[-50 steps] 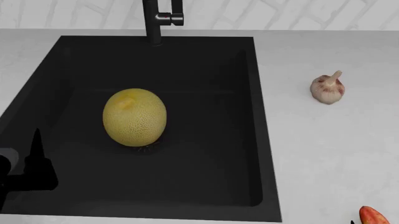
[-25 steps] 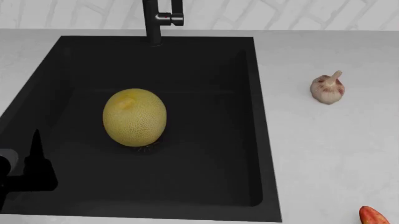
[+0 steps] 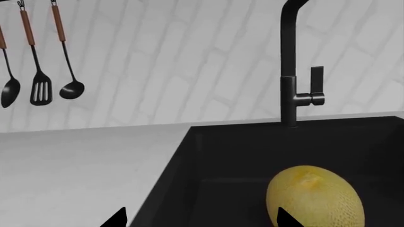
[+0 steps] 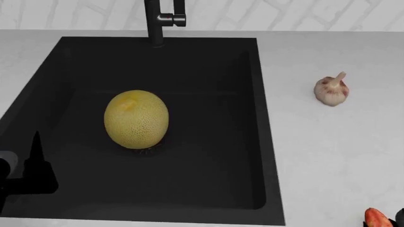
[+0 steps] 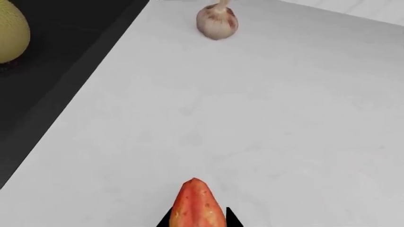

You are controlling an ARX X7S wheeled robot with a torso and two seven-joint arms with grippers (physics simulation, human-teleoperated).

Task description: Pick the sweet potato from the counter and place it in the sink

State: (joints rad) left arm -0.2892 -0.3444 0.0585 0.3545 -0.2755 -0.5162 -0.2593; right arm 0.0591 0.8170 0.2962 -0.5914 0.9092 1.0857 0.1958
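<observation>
The sweet potato (image 5: 197,203), orange-red with a tapered tip, lies on the white counter (image 5: 252,109) right of the sink. It also shows at the bottom right edge of the head view (image 4: 377,219). My right gripper (image 5: 197,220) has its two dark fingertips pressed against both sides of the sweet potato. Only a dark sliver of it (image 4: 399,215) shows in the head view. The black sink (image 4: 252,94) holds a large yellow melon (image 4: 136,119). My left gripper (image 3: 200,220) is open and empty over the sink's near left part, beside the melon (image 3: 315,196).
A pale pinkish garlic bulb (image 4: 332,90) lies on the counter right of the sink, also in the right wrist view (image 5: 217,21). The black faucet (image 4: 158,19) stands at the sink's back rim. Utensils (image 3: 39,85) hang on the tiled wall.
A dark part of my right gripper has appeared beside the sweet potato at the head view's bottom right corner. The sweet potato has barely shifted. The left arm has not moved.
</observation>
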